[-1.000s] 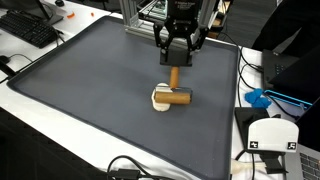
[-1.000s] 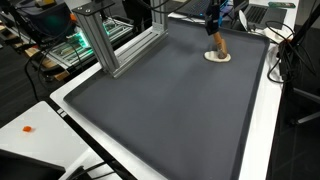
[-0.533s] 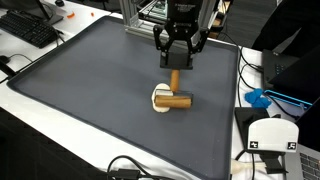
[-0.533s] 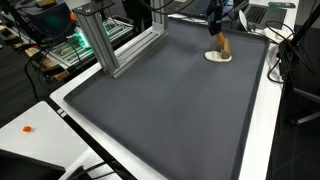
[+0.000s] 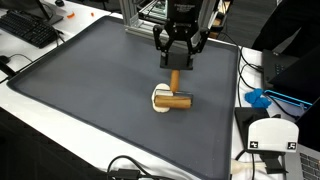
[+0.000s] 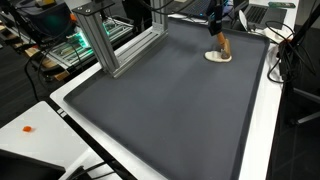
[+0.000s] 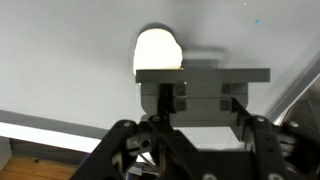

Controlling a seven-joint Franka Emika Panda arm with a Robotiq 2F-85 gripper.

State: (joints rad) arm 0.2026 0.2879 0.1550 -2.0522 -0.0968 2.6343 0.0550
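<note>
A wooden T-shaped piece, an upright stick (image 5: pixel 174 80) on a crosswise cylinder (image 5: pixel 177 98), rests on a small white disc (image 5: pixel 160 98) on the dark grey mat (image 5: pixel 100 90). My gripper (image 5: pixel 175 64) hangs straight above it, its fingers closed around the top of the stick. In the other exterior view the stick (image 6: pixel 219 46) stands over the disc (image 6: pixel 217 58) below the gripper (image 6: pixel 213 20). In the wrist view a dark grey block crosses between my fingers (image 7: pixel 202 98), with the disc (image 7: pixel 158 50) behind it.
An aluminium frame (image 6: pixel 105 40) stands by the mat's edge. A keyboard (image 5: pixel 28 28) lies beyond one corner. A white device (image 5: pixel 272 135) and a blue object (image 5: pixel 262 98) sit on the white table beside the mat. Cables (image 5: pixel 130 168) run along the near edge.
</note>
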